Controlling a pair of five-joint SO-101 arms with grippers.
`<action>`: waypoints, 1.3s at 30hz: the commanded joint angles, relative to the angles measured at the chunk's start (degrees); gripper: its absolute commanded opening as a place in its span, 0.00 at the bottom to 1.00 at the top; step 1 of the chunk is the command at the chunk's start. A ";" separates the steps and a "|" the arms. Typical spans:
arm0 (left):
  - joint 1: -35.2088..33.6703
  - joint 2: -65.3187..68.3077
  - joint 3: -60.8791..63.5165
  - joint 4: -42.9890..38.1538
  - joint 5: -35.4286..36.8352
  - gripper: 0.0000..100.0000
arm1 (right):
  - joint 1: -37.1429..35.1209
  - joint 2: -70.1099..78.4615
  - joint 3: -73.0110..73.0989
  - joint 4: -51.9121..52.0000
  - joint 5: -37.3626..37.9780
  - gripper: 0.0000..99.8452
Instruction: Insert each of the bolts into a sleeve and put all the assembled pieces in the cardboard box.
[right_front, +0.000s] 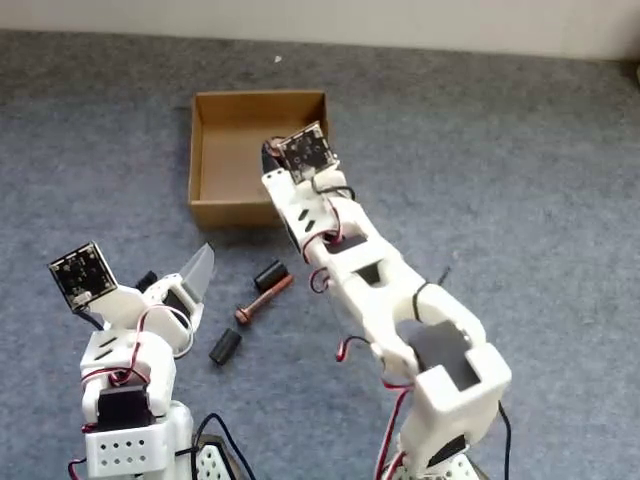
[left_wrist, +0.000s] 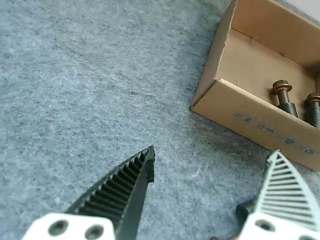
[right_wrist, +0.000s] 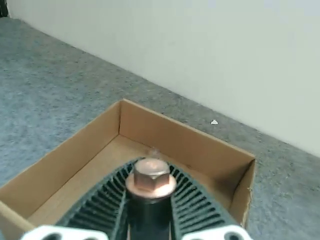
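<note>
The open cardboard box (right_front: 215, 150) (left_wrist: 250, 117) (right_wrist: 195, 145) sits at the back of the carpet. My right gripper (right_wrist: 150, 172) hangs over the box, shut on an assembled piece: a copper bolt head (right_wrist: 150, 181) sticking out of a black sleeve (right_wrist: 148, 214). Two more bolt-in-sleeve pieces (left_wrist: 283, 98) show inside the box. A loose copper bolt (right_front: 263, 298) lies on the carpet between two black sleeves (right_front: 270, 274) (right_front: 225, 346). My left gripper (right_front: 198, 268) (left_wrist: 212, 155) is open just left of them, holding nothing.
Grey carpet covers the whole floor, with free room to the left and right of the box. A pale wall (right_wrist: 200, 50) runs behind the box. The right arm (right_front: 350, 260) stretches diagonally from the front right to the box.
</note>
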 joint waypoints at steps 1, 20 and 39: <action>-0.75 -0.48 -0.31 -1.05 0.00 0.34 | 0.84 1.27 -6.46 -2.42 0.18 0.01; -0.75 -0.48 -0.31 -1.05 0.00 0.34 | 0.84 -9.19 -8.31 14.37 0.09 0.12; -0.84 -0.48 -0.22 -1.05 0.00 0.34 | 13.41 -62.99 22.73 66.68 -7.21 0.12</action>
